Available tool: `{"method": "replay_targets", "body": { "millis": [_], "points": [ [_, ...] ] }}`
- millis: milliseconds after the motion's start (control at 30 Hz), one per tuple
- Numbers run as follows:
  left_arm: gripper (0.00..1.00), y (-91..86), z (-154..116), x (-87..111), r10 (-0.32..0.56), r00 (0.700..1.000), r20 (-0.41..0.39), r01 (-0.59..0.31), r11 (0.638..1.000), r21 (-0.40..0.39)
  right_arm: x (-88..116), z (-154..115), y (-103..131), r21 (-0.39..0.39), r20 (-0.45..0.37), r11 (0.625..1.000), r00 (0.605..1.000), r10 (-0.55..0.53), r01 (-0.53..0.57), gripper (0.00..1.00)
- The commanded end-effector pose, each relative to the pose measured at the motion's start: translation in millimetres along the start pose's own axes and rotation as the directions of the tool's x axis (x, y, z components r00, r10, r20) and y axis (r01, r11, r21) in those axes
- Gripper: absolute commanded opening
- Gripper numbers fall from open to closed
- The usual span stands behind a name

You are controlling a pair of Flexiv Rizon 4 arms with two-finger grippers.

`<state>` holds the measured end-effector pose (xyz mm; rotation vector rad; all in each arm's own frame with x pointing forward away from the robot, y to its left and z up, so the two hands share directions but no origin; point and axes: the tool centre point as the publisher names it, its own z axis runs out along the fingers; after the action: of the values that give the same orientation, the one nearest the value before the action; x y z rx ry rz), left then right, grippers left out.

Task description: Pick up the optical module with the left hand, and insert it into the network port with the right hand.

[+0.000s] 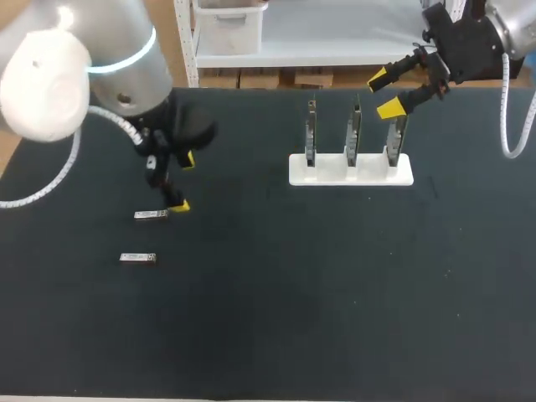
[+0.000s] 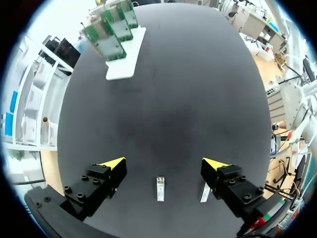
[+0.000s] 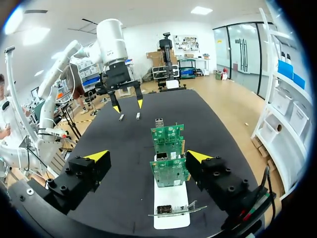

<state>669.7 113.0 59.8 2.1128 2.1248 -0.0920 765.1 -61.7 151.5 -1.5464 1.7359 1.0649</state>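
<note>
Two small silver optical modules lie on the black table (image 1: 276, 318): one (image 1: 151, 215) just beside my left gripper's lower fingertip, the other (image 1: 137, 258) a little nearer the front. My left gripper (image 1: 182, 182) hangs open over them. In its wrist view one module (image 2: 160, 188) lies between the open fingers of the gripper (image 2: 163, 166), and the second (image 2: 204, 192) is against one finger. Three upright green boards (image 3: 168, 158) with network ports stand in a white holder (image 1: 351, 170). My right gripper (image 1: 385, 94) hovers open above the holder's right end, empty (image 3: 147, 157).
The white holder (image 2: 121, 57) stands at the far side of the table from the left gripper. A white cable (image 1: 511, 126) loops from the right arm over the table's right edge. The left gripper (image 3: 126, 94) and both modules (image 3: 130, 116) show far ahead in the right wrist view.
</note>
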Motion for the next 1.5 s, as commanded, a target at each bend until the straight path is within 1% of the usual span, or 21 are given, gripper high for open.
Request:
{"method": "replay_targets", "body": {
  "millis": [33,167,433,567,800,1033,1300,1500],
  "points": [
    [1.0,-8.2,9.3,13.1,-0.002,1.0,0.0,0.002,1.0,-0.014,0.1,0.0,2.9,0.007,0.0,1.0,1.0,-0.001,0.001,1.0],
    [1.0,-12.1,16.7,26.1,-0.005,0.999,-0.036,0.005,1.0,-0.001,0.1,0.0,2.9,0.007,0.0,1.0,1.0,-0.001,0.001,1.0],
    [1.0,-18.3,23.2,53.2,-0.071,0.997,-0.043,0.071,0.997,-0.002,0.1,0.0,2.9,0.007,0.0,1.0,1.0,-0.001,0.001,1.0],
    [1.0,-22.5,27.3,65.0,-0.084,0.994,-0.073,0.084,0.996,0.0,0.1,0.0,2.9,0.007,0.0,1.0,1.0,-0.001,0.001,1.0],
    [1.0,-24.5,34.3,84.5,-0.109,0.989,-0.098,0.111,0.994,0.015,0.1,0.0,2.9,0.007,0.0,1.0,1.0,-0.001,0.001,1.0],
    [1.0,-22.1,50.0,90.3,-0.116,0.987,-0.107,0.121,0.992,0.039,0.1,0.0,2.9,0.007,0.0,1.0,1.0,-0.001,0.001,1.0],
    [1.0,-13.9,55.4,91.4,-0.115,0.987,-0.11,0.119,0.992,0.036,0.1,0.0,2.9,0.007,0.0,1.0,1.0,-0.001,0.001,1.0],
    [1.0,-6.0,56.6,94.5,-0.113,0.985,-0.127,0.117,0.993,0.025,0.1,0.0,2.9,0.007,0.0,1.0,1.0,-0.001,0.001,1.0]
  ]
}}
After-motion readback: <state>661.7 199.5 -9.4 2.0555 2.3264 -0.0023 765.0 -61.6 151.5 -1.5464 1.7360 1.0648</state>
